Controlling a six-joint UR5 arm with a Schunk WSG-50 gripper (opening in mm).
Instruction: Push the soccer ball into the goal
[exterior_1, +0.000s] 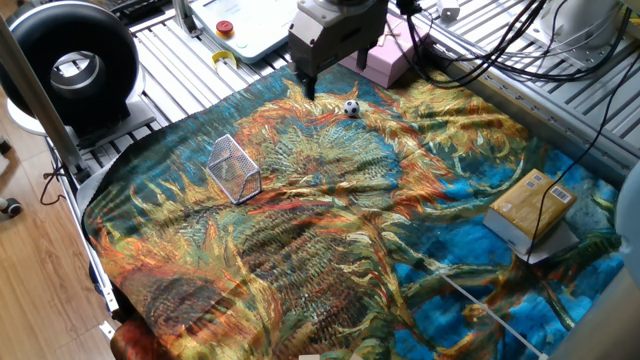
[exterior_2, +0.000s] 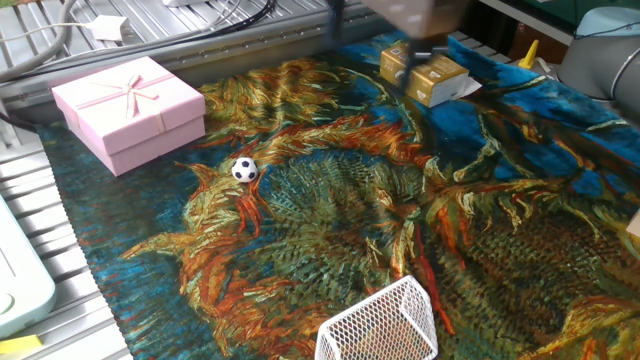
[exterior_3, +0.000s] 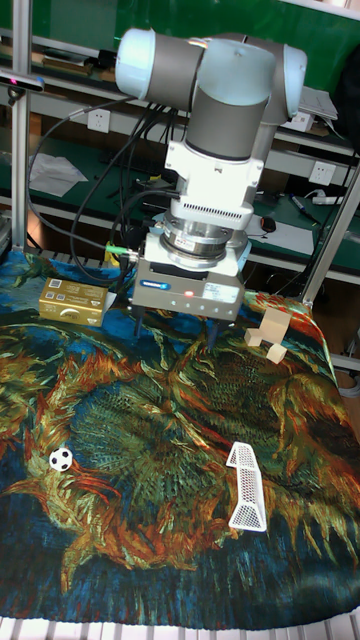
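Ball (exterior_1: 351, 108) sits on the painted sunflower cloth (exterior_1: 330, 230) that covers the desk, near the far edge in one fixed view, just in front of a pink box (exterior_1: 385, 62). In the other fixed view the ball (exterior_2: 244, 169) lies right of and near that box (exterior_2: 128, 108), which has a pink ribbon bow on its lid. In the tall fixed view the ball (exterior_3: 61, 459) is at the left of the cloth.

Goal (exterior_1: 234, 168) stands well apart from the ball, toward the left of the cloth in one fixed view. It shows at the near edge of the other fixed view (exterior_2: 381, 324) and to the right in the tall view (exterior_3: 246, 486).

Tool (exterior_3: 172, 334) hangs above the cloth with its two thin fingers spread wide and nothing between them. In one fixed view one dark finger (exterior_1: 309, 87) points down just left of the ball, apart from it. In the other fixed view the tool is blurred at the top edge.

A yellow carton (exterior_1: 531, 206) rests on the right of the cloth; its printing is too small to read. A small label on the tool body in the tall view cannot be read either. Two small wooden blocks (exterior_3: 268, 331) lie at the far right of the cloth there. A black ring-shaped fan (exterior_1: 72, 62) stands off the cloth at far left.
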